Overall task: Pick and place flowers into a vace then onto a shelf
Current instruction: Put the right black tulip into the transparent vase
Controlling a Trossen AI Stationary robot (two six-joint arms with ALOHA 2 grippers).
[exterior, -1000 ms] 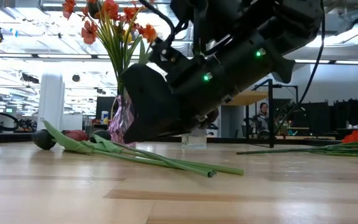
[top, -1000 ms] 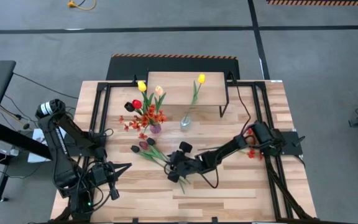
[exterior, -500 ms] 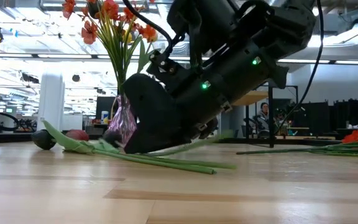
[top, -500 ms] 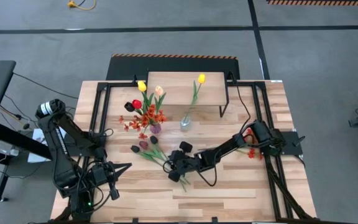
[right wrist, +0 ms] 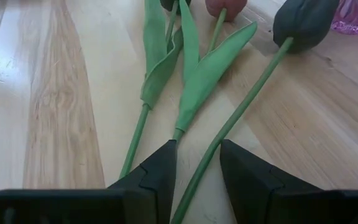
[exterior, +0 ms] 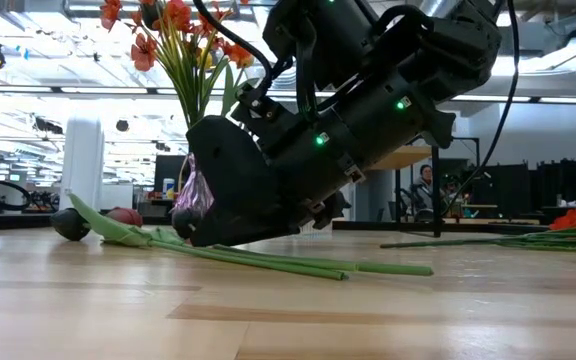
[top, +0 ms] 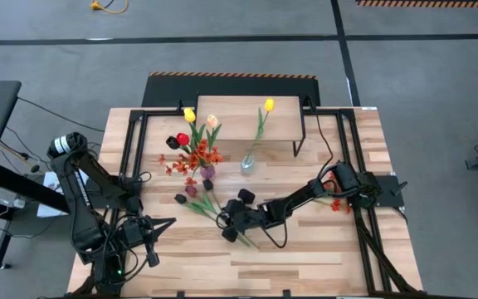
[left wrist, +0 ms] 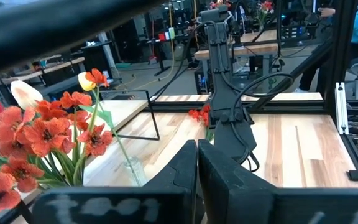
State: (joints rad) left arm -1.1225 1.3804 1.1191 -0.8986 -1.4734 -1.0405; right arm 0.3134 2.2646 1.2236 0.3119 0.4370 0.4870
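Three loose tulips [top: 194, 198] lie flat on the table in front of the purple vase [top: 208, 172], which holds a bouquet of tulips and orange-red sprays. My right gripper [right wrist: 197, 152] is open and low over them [top: 227, 224], its fingers standing on either side of the dark-headed tulip's stem [right wrist: 241, 109]. A clear vase [top: 246, 166] with one yellow tulip stands before the shelf [top: 239, 116]. My left gripper [left wrist: 196, 168] is shut and waits near the table's left near corner [top: 149, 242]. My right gripper straddles the lower stem [right wrist: 205, 163] of the dark-headed tulip, fingers slanting down from the table's right and lying roughly along the stem. Whether a finger touches the stem, I cannot tell. The tulip lies flat on the table.
More red flowers [top: 336, 203] lie by the right arm's base. Black rails [top: 133, 149] run along the table's left and right sides. Bare wood shows toward the near edge [top: 289, 266]. In the low view a person sits far off in the room behind [exterior: 424, 185].
My right gripper has come down a little over the loose tulips and tipped lower to the tabletop. One stem rose off the table half a second ago and lies flat again, its cut end now farther to the right in the low view.
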